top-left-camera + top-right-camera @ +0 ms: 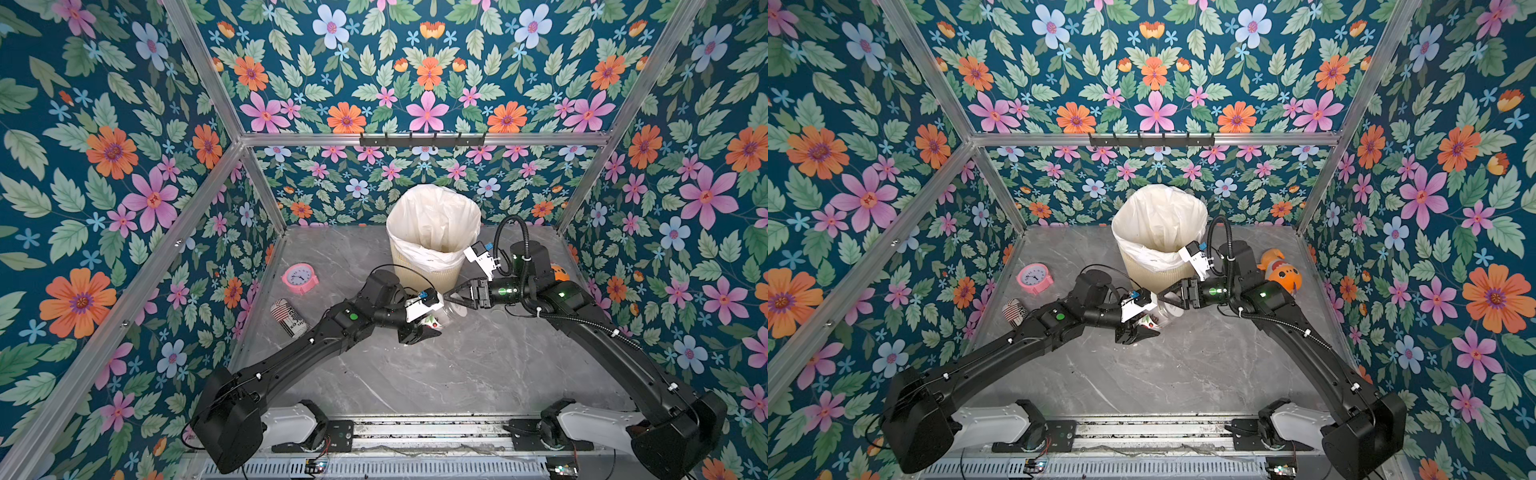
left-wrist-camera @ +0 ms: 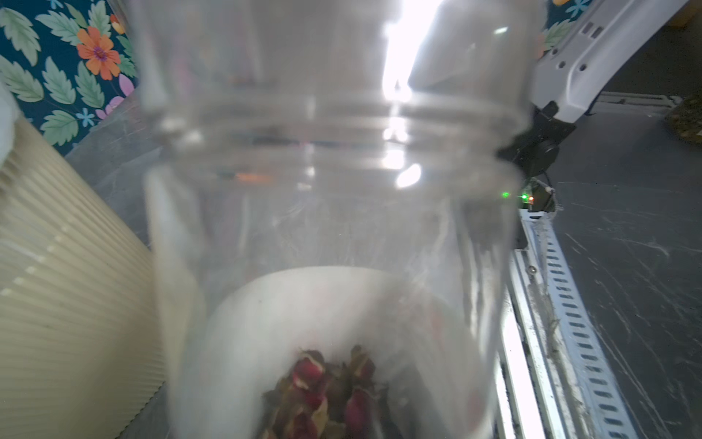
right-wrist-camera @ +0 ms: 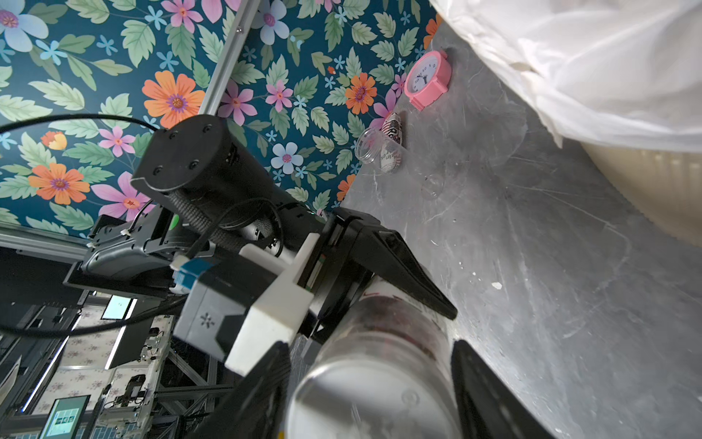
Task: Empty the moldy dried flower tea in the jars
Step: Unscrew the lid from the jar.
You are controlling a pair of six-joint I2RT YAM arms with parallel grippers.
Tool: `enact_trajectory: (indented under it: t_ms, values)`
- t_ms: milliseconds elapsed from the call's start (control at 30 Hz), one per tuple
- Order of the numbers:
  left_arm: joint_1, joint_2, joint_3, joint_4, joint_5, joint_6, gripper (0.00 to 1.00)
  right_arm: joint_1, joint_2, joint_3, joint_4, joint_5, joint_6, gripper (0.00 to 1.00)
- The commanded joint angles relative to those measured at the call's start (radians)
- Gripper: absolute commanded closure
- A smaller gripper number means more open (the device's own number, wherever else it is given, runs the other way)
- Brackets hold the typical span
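Left tool point(image 1: 434, 321) clamped on the labelled jar point(image 1: 446, 313), which lies on its side above the bench point(image 1: 457, 374), just in front of the lined waste bin point(image 1: 419, 276). Dried flower tea point(image 2: 326, 391) sits inside the jar. Right tool point(image 1: 453, 300) straddles the jar's free end (whether it grips or stands clear cannot be told).

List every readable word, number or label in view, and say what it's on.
Black-and-white patterned drink can: large lettering, too blurred to read.
Pink round alarm clock: dial numerals too small.
White label on the clear plastic jar: red marks only, unreadable.
No text reads clearly.
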State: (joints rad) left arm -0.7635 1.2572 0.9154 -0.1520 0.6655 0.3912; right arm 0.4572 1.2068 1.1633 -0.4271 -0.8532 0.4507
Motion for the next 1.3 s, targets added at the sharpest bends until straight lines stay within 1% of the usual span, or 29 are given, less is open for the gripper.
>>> enact_trajectory:
  t_ms: [0,100,200,333,500,633,767,867,967,1067,1167,1267]
  values:
    - [0.001,-0.004,-0.014,0.063,-0.098,-0.014,0.41,0.002,0.009,0.023,-0.043,0.030,0.010,0.20]
    - [-0.004,-0.014,-0.040,0.113,-0.145,-0.031,0.41,0.003,0.025,0.032,-0.071,0.070,0.017,0.17]
    - [-0.013,-0.019,-0.052,0.132,-0.158,-0.021,0.41,0.002,0.050,0.029,-0.080,0.107,0.031,0.16]
    - [-0.019,-0.023,-0.055,0.135,-0.188,-0.017,0.41,0.003,0.068,0.023,-0.060,0.108,0.059,0.15]
    - [-0.028,-0.025,-0.062,0.145,-0.235,-0.004,0.42,0.003,0.088,0.016,-0.024,0.070,0.090,0.15]
    - [-0.044,-0.028,-0.074,0.156,-0.295,0.011,0.42,0.003,0.110,0.031,-0.034,0.075,0.101,0.15]
    - [-0.057,-0.022,-0.082,0.158,-0.361,0.020,0.42,0.011,0.120,0.044,-0.047,0.092,0.104,0.17]
    - [-0.057,-0.021,-0.086,0.158,-0.374,0.020,0.43,0.018,0.126,0.046,-0.058,0.095,0.099,0.24]
    - [-0.057,-0.022,-0.080,0.149,-0.353,0.015,0.43,0.020,0.124,0.047,-0.074,0.082,0.075,0.30]
    - [-0.056,-0.017,-0.052,0.104,-0.312,0.012,0.43,0.019,0.109,0.049,-0.102,0.065,0.032,0.32]
    - [-0.054,-0.004,-0.015,0.042,-0.223,0.005,0.43,0.020,0.089,0.048,-0.124,0.039,-0.033,0.34]
    - [-0.053,0.002,0.008,-0.012,-0.100,0.008,0.42,0.020,0.074,0.039,-0.115,0.014,-0.078,0.35]
